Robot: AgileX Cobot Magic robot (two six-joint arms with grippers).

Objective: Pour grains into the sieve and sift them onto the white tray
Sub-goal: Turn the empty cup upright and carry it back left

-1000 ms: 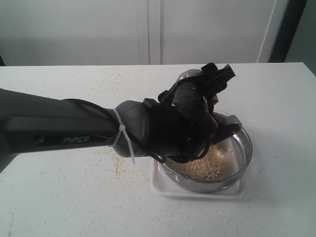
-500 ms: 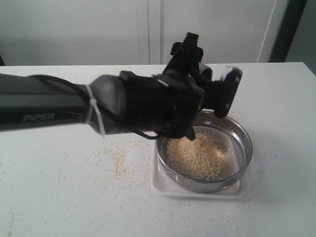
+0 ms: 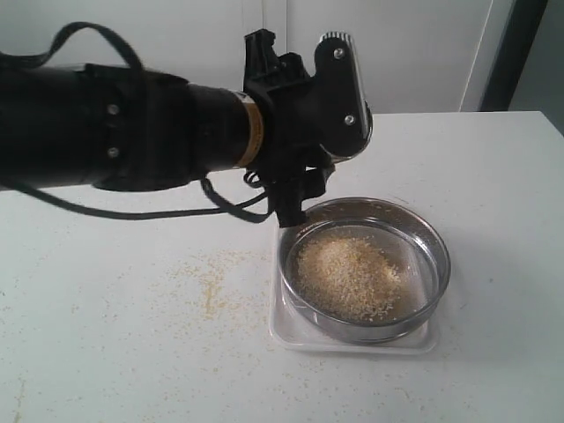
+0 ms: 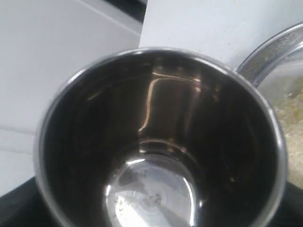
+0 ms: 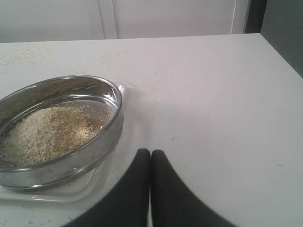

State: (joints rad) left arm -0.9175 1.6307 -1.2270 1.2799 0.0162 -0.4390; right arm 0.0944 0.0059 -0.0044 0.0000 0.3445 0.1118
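Observation:
The sieve (image 3: 441,257) rests on the white tray (image 3: 352,340) and holds a heap of beige grains (image 3: 348,278). My left gripper (image 3: 339,97) hangs above the sieve's far left rim. It is shut on a small steel cup (image 4: 161,142), which fills the left wrist view and is empty but for a few specks on its bottom. In that view the cup hides the fingers. My right gripper (image 5: 150,154) is shut on nothing, low over the table beside the sieve (image 5: 115,101) and the tray (image 5: 57,194). The grains (image 5: 42,132) show there too.
Spilled grains (image 3: 211,284) lie scattered on the white table (image 3: 106,352) left of the tray, and more dust the far side (image 3: 203,137). A black cable (image 3: 229,207) loops under the left arm. The wall stands behind the table's back edge.
The left arm has risen and drawn back from over the sieve to above its far left rim, uncovering the heap of grains. The right gripper has not moved.

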